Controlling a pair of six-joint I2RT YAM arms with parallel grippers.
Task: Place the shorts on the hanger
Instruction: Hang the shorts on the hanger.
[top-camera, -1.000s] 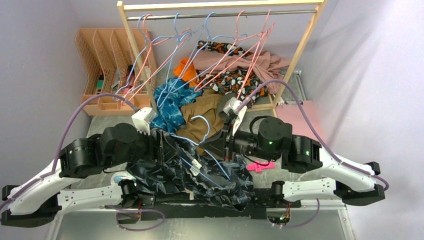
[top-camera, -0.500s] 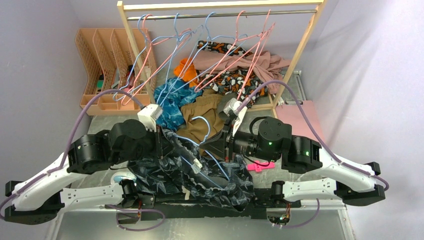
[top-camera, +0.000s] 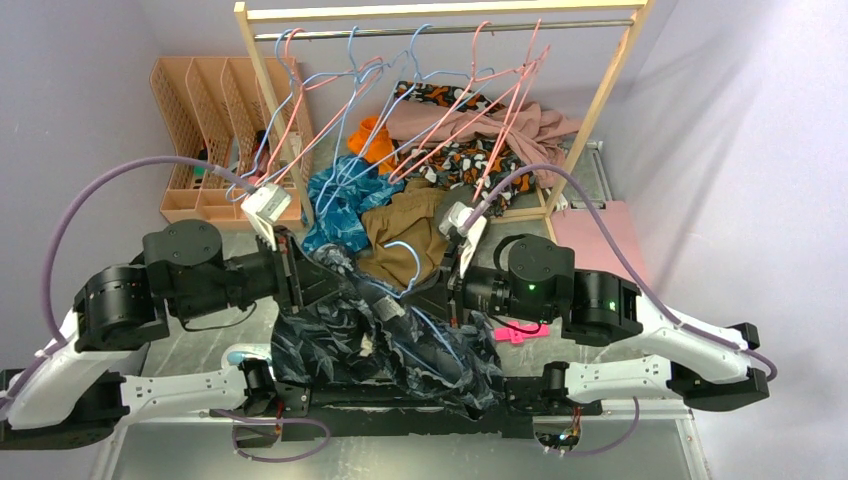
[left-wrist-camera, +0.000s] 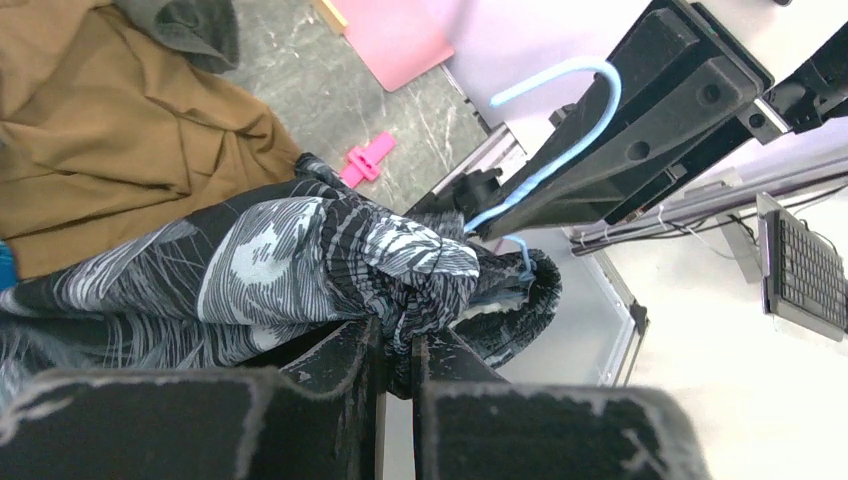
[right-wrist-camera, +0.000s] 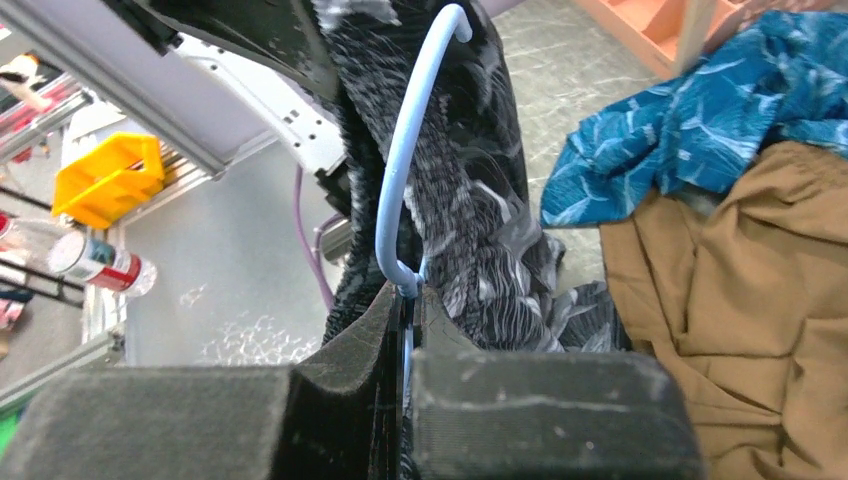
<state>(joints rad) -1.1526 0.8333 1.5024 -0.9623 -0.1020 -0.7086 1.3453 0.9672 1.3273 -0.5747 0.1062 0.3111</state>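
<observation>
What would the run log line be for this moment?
left gripper: shut on shorts | right gripper: shut on hanger | hanger: blue wire against shorts | stage: hanging unfinished

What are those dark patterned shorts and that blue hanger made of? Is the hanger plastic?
The shorts look like thin, matte woven fabric with a pale printed leaf pattern, and they crumple into soft folds. The hanger looks like thin wire with a smooth, slightly glossy light-blue coating. Whether metal lies beneath the coating cannot be seen.
</observation>
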